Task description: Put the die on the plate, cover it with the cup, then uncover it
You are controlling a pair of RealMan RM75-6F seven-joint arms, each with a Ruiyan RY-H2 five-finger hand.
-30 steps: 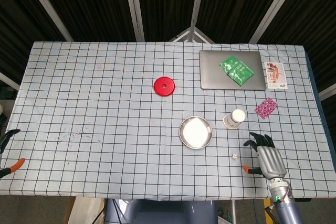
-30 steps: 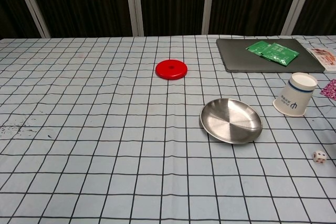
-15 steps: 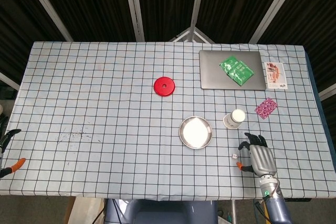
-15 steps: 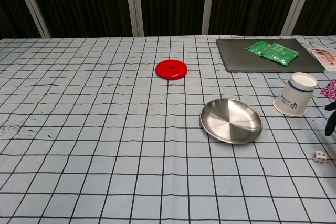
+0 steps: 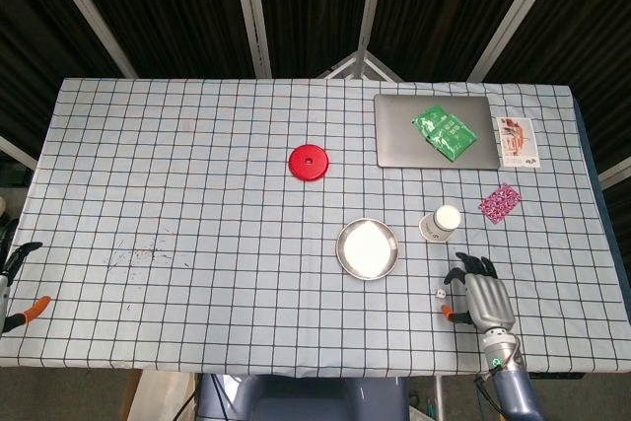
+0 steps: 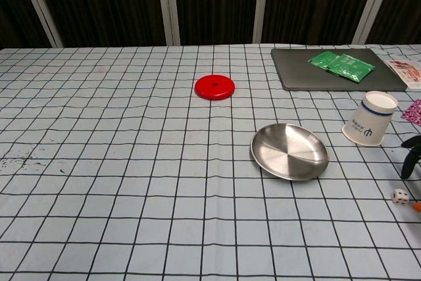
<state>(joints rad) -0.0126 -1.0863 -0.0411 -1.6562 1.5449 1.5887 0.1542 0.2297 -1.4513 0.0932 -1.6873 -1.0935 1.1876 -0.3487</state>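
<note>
A small white die (image 5: 440, 294) (image 6: 399, 196) lies on the checked cloth near the table's front edge. To its left sits the round steel plate (image 5: 368, 248) (image 6: 289, 151), with nothing on it. A white paper cup (image 5: 441, 223) (image 6: 370, 118) stands upside down beyond the die. My right hand (image 5: 482, 295) hovers just right of the die with its fingers spread and nothing in them; only dark fingertips (image 6: 410, 156) and the orange thumb tip show in the chest view. My left hand (image 5: 15, 288) shows only at the left frame edge, off the table.
A red disc (image 5: 309, 163) (image 6: 214, 86) lies at mid table. At the back right a grey tray (image 5: 399, 145) (image 6: 296, 70) carries a green packet (image 5: 445, 132). A card (image 5: 518, 141) and a pink packet (image 5: 499, 202) lie by the right edge.
My right hand has moved left toward the die, from about a hand's width away to right beside it. The die, plate and cup have not moved.
</note>
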